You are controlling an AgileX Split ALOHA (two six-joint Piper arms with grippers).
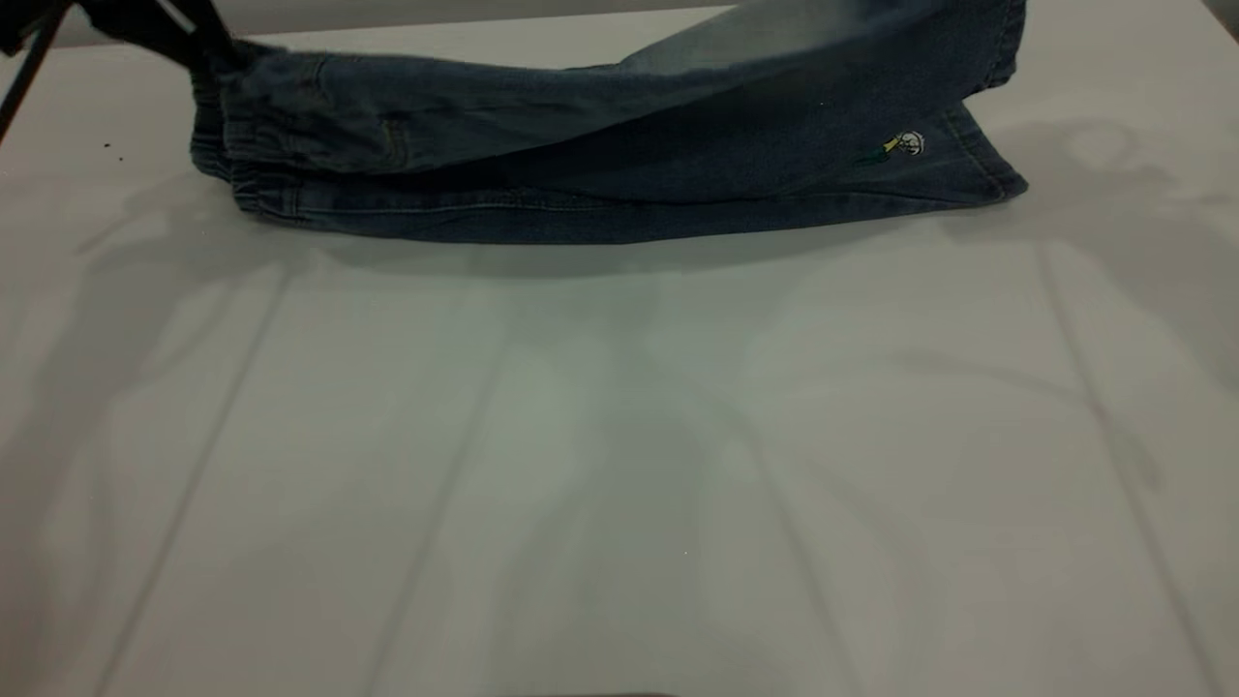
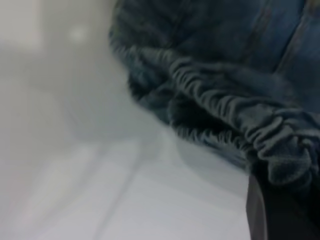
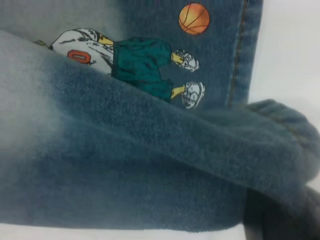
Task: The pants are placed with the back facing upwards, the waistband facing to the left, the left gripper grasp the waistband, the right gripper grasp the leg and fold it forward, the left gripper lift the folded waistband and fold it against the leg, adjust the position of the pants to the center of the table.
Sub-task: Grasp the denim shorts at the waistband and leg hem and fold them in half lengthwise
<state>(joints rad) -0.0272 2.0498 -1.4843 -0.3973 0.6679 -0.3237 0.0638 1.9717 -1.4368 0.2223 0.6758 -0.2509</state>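
Left pincer (image 1: pixel 208 50): black, at approx 10 o'clock of the exterior view, closed on the gathered elastic waistband (image 2: pixel 235 112); ruched cloth bunches over the dark finger (image 2: pixel 280 215) in the left wrist view.
Right pincer: not visible in the exterior view; its wrist view shows a dark part under the raised hem, so prob. gripping it, but can't tell how far closed.
Pants (image 1: pixel 600 145): short blue denim pants w/ pale faded patches, lying at 12 o'clock on the bench, waistband toward 9, hems toward 3.
Plain leg (image 3: pixel 150 165): faded denim w/ stitched hem, lifted and draped over the other leg; cartoon basketball-player print (image 3: pixel 135 62) shows beyond it.
Handling: soft, limp, light; denim has some body, so folds should hold but sag between the two grips. Not slippery, not fragile.
Where to hold: waistband's thick elastic edge and the stitched hem, both firm ridges.
Bench (image 1: pixel 619 465): large plain white flat top, faint crease lines, arm shadows; matt, cloth should drag w/o sliding far.
Room: wide bare span from centre to 6 o'clock for moving the pants toward the middle.
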